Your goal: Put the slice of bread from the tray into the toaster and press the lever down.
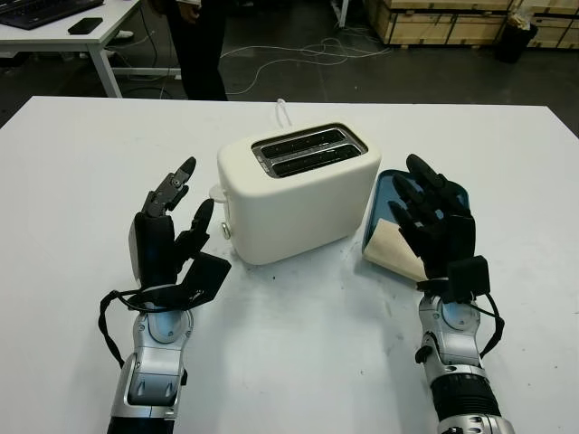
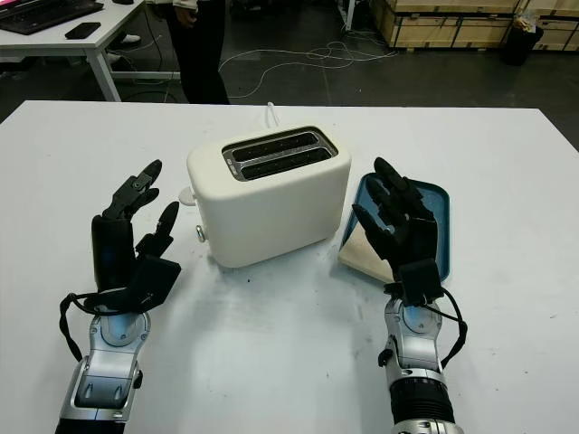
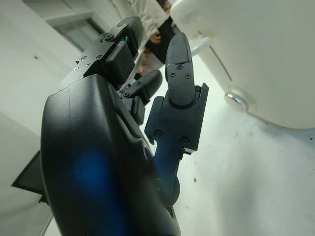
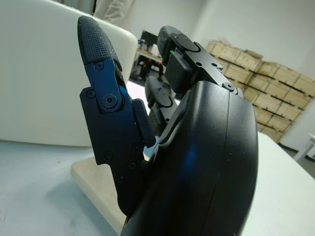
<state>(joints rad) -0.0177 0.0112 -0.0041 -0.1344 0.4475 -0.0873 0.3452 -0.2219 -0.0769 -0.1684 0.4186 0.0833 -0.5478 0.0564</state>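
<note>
One bread slice lies half on the blue tray, its near edge hanging off the tray onto the white counter, just right of the toaster. Your right hand hovers over the slice and tray, open, holding nothing; it does not touch the bread.

One toaster, cream, stands mid-counter with two empty slots on top. Its lever sticks out of the left end, with a small chrome knob below it. No brand or lettering can be read on the toaster from here.

Your left hand is raised to the left of the toaster, near the lever end but apart from it, open and holding nothing.

Count: one slice, one tray, one toaster, two slots, two hands.

Beyond the counter's far edge a person in dark trousers stands on the floor, cables trail across it, and wooden crates are stacked at the back. A second table at far left carries a keyboard and a phone.
</note>
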